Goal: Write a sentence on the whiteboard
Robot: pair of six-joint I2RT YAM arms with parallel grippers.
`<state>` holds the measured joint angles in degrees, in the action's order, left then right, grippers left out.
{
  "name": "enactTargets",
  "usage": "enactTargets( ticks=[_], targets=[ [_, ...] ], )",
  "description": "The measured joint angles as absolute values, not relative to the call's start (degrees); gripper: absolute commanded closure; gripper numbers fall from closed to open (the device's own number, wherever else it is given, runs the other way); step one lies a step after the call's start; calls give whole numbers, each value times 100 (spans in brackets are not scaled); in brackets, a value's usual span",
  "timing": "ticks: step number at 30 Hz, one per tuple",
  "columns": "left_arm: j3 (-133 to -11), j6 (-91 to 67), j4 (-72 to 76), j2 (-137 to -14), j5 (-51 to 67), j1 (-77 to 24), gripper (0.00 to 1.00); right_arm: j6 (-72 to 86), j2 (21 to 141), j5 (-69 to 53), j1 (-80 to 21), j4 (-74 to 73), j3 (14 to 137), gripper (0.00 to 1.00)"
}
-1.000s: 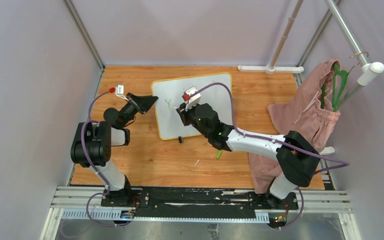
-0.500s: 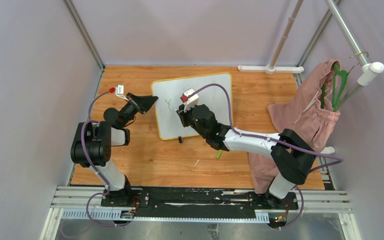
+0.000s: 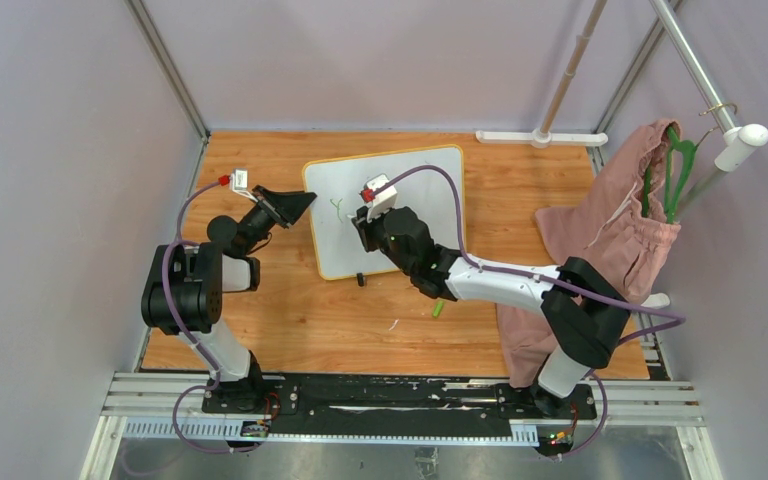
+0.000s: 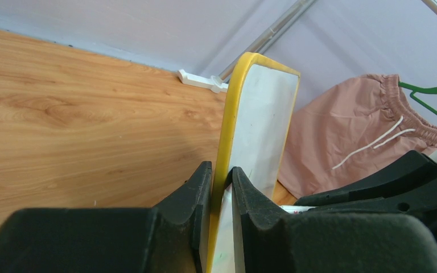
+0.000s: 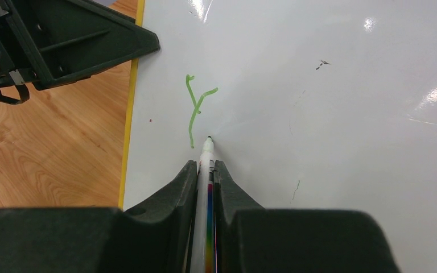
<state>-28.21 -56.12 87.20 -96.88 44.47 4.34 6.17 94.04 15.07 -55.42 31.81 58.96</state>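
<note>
The whiteboard (image 3: 430, 190) is held upright over the wooden table, white with a yellow rim (image 4: 233, 108). My left gripper (image 3: 305, 203) (image 4: 221, 176) is shut on its left edge, one finger on each face. Of the sentence, only a green letter "Y" (image 5: 196, 108) (image 3: 337, 208) shows, near the board's left side. My right gripper (image 3: 362, 226) (image 5: 206, 166) is shut on a white marker (image 5: 207, 156) with a rainbow stripe. Its tip rests on the board just right of the Y's foot.
A pink garment (image 3: 610, 225) hangs on a green hanger (image 3: 672, 170) from a rack at the right, draping onto the table. The rack's white base (image 3: 540, 137) lies behind the board. A green cap (image 3: 439, 309) and a small black piece (image 3: 360, 279) lie near the board's lower edge.
My right gripper has shifted slightly left with the marker. The left gripper and the board have not moved.
</note>
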Motion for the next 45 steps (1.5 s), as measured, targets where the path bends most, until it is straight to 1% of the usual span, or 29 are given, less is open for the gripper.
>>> enactTargets(
  ticks=[26,45],
  targets=[
    [-2821,-5610,8715,-9679,4440,425,100,622,9196,1616,-5487,3129,5623,100],
    [-2821,-5612,8696,-9677,4477,362,100,578,9249,1594,-5387,2912,5964,100]
  ],
)
